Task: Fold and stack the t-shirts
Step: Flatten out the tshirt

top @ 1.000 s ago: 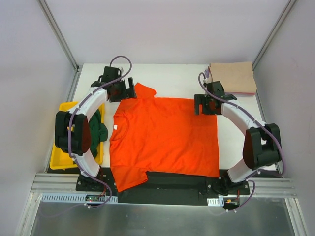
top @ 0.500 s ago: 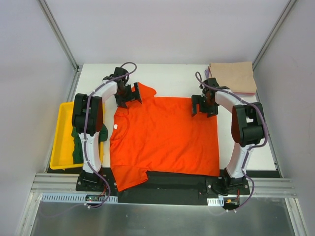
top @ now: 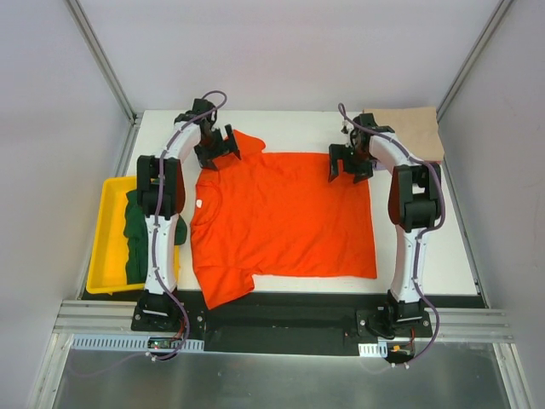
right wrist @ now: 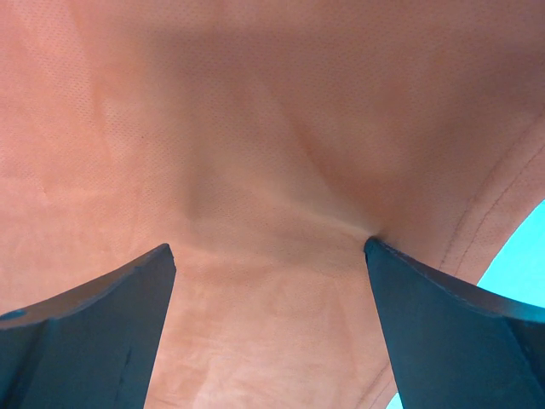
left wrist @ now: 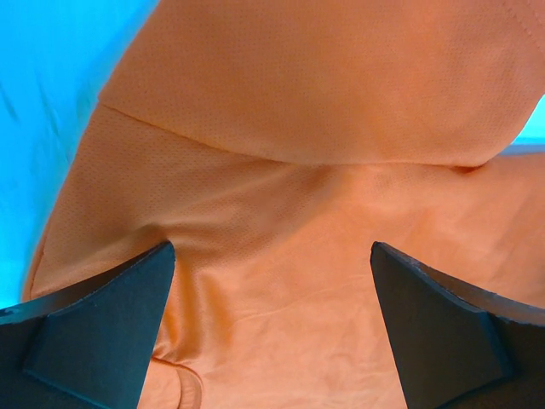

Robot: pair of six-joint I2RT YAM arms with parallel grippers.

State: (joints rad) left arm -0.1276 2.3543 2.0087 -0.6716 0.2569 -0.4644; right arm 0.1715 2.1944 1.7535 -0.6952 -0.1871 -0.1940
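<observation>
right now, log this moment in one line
left hand: open over orange shirt sleeve | right hand: open over its hem corner | green shirt in tray

Spread t-shirt (top: 281,217) central on table (top: 289,128); tray (top: 106,230) with second t-shirt (top: 138,234) at left; folded t-shirt (top: 417,132) at far-right corner.

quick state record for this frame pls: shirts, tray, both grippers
orange shirt: spread flat on white table, unfolded
left gripper: open, over the orange shirt's far left sleeve area
right gripper: open, over the orange shirt's far right corner
tan shirt: folded, far right corner of table
green shirt: in yellow tray, left of table
</observation>
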